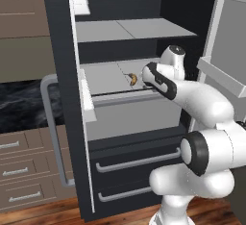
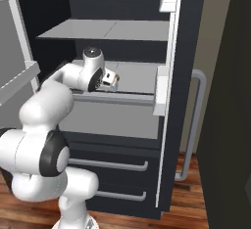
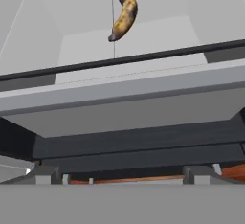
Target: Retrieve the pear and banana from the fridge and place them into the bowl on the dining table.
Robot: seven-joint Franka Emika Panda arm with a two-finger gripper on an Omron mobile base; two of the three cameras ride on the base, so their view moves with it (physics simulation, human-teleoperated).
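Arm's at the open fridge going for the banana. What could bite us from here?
1. The banana lies back on the shelf, behind its dark front lip; a low reach by the open gripper may catch that lip.
2. The open fridge door stands close beside the arm; a wide swing may hit it.

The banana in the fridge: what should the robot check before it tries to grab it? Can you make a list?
1. Fridge doors open: ok, both stand wide open.
2. Banana in sight: ok, it lies alone on the pale middle shelf, ahead of the hand.
3. Gripper open: ok, its fingertips stand wide apart with nothing between them.
4. Gripper at the banana: not ok, it is in front of the shelf edge, apart from the fruit.
5. Path clear: ok, the shelf around the banana is bare.
6. Pear found: cannot tell where it is.
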